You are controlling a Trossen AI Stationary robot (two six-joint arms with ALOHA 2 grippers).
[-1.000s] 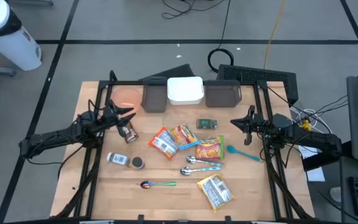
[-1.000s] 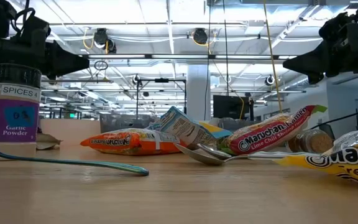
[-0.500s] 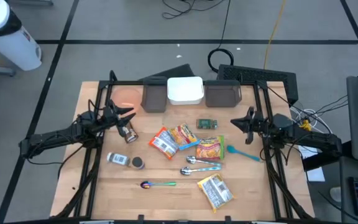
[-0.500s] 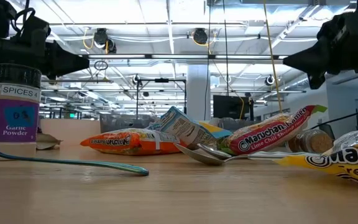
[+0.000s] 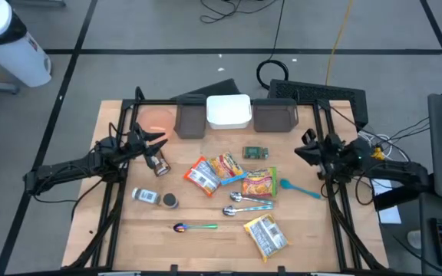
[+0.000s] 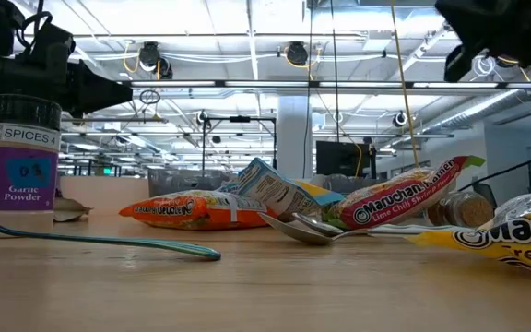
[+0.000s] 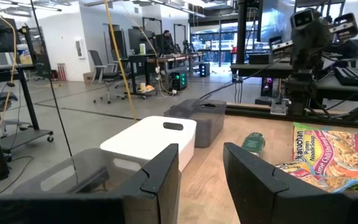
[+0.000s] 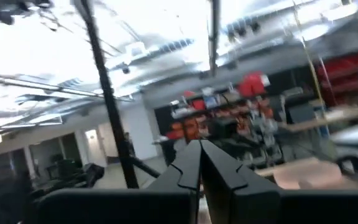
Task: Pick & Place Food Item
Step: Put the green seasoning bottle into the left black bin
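1. near the middle of the worktop (image 5: 206, 245), the food packets lie in a loose heap: an orange snack bag (image 5: 202, 175), a noodle packet (image 5: 258, 183) and another noodle packet (image 5: 265, 234) closer to the front edge, none held.
2. the left claw (image 5: 156, 143) hangs half released above a brown food packet, holding nothing; if it drops here it could knock the packet aside, not grasp it.
3. the right claw (image 5: 301, 150) is clenched and empty at the right edge; it would need to unclench first or just shove a packet.
4. spoons (image 5: 248, 202) seem to touch the packets, so a pick may drag them.
5. the white bin (image 5: 229, 112) at the back looks the likeliest target.
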